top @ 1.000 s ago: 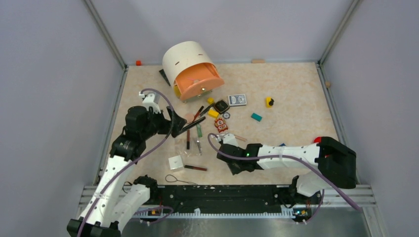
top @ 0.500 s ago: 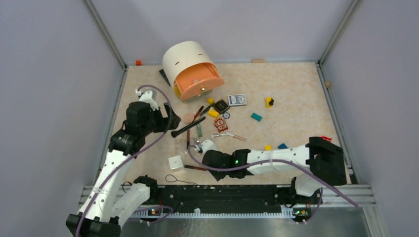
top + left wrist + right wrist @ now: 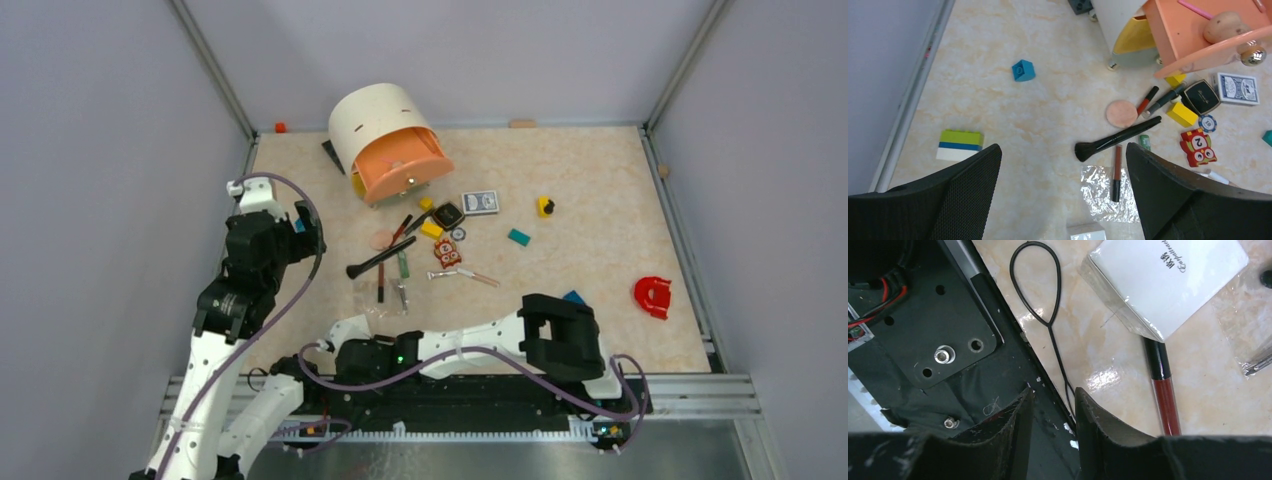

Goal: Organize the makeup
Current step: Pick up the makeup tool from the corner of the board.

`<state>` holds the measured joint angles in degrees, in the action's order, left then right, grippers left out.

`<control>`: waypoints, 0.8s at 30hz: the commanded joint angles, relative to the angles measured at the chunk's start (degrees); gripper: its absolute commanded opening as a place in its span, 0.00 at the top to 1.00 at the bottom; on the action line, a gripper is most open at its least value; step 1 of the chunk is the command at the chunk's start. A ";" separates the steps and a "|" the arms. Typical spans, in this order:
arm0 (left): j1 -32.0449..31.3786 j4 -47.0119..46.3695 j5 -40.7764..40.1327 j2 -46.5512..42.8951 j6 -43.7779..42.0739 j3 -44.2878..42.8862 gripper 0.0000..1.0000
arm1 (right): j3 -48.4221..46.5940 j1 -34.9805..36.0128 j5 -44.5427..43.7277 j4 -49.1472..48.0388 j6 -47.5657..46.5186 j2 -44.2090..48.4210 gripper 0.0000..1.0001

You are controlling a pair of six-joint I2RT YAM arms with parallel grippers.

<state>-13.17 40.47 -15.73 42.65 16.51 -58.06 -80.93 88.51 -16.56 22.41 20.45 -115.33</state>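
Swinging over from 3 o'clock, the right gripper [image 3: 1054, 392], jaws narrowly parted and empty, is hovering at the marbled table's [image 3: 600, 200] 7 o'clock edge beside the dark-red, black-capped pencil [image 3: 1163, 390], probably its next pick; the wide-spread left gripper [image 3: 1063, 150] is retreating toward 9 o'clock.

You can read a "2" on the red owl tile [image 3: 1199, 146], at three o'clock from the black brush [image 3: 1118, 137]. Cursive print on the white box [image 3: 1168, 282] and on the black compact [image 3: 1201, 96] stays illegible.

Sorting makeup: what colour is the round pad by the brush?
Peach; the pad shows best from the left wrist.
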 commanded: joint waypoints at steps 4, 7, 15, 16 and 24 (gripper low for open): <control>0.07 -2.36 -7.02 -5.11 -1.13 3.91 0.01 | -2.36 0.64 -3.92 2.26 -2.05 -0.88 0.64; 0.07 -3.46 -6.65 -6.03 -1.55 5.61 0.01 | -2.59 0.65 -4.27 3.44 -2.48 -1.81 0.64; 0.07 -4.21 -6.47 -6.00 -1.92 6.45 0.01 | -2.78 0.61 -3.53 4.51 -2.81 -3.16 0.64; 0.07 -4.25 -6.44 -6.01 -1.97 6.47 0.01 | -2.85 0.62 -4.06 4.90 -2.69 -3.34 0.64; 0.07 -4.59 -5.95 -6.50 -2.18 6.87 0.01 | -3.56 0.66 -8.47 8.52 -1.60 -4.80 0.65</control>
<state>-13.17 39.00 -21.12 36.86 14.90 -51.83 -82.94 88.77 -21.61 27.35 18.55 -118.26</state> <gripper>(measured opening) 0.988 0.357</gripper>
